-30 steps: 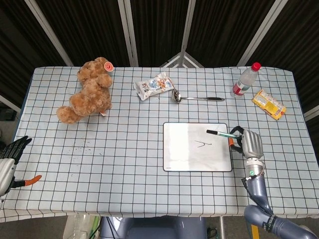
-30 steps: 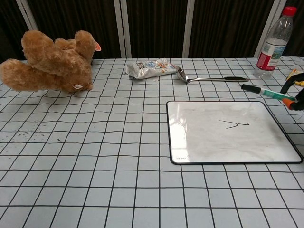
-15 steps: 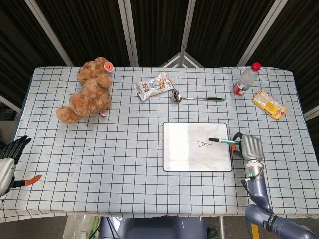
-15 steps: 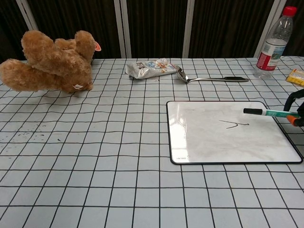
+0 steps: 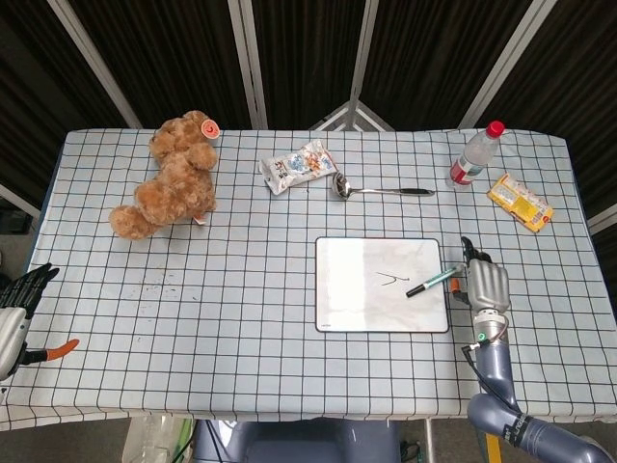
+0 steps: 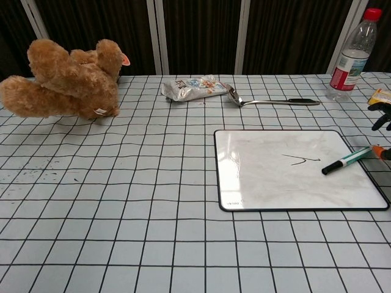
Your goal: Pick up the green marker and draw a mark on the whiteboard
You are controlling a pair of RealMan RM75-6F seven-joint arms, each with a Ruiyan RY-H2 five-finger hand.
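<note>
The green marker (image 5: 431, 282) (image 6: 347, 160) lies slanted on the right part of the whiteboard (image 5: 352, 294) (image 6: 263, 180), its black tip pointing to the near left. A small black mark (image 5: 388, 280) (image 6: 300, 160) sits just left of the tip. My right hand (image 5: 487, 285) (image 6: 381, 116) is at the board's right edge, by the marker's rear end. Its dark fingers are lifted apart above the marker, and only an orange-tipped part touches the marker's end. At the table's near left edge, my left hand (image 5: 21, 294) hovers with straight fingers and holds nothing.
A plush bear (image 5: 172, 178) (image 6: 64, 79) lies at the far left. A snack bag (image 5: 297, 166) (image 6: 192, 87) and a spoon (image 5: 381, 189) (image 6: 269, 101) lie behind the board. A water bottle (image 5: 477, 152) (image 6: 351, 55) and a yellow packet (image 5: 519, 202) are at the far right.
The marker swung down from level above the board to lying slanted on it, its tip moving nearer. The right hand's fingers lifted off the marker.
</note>
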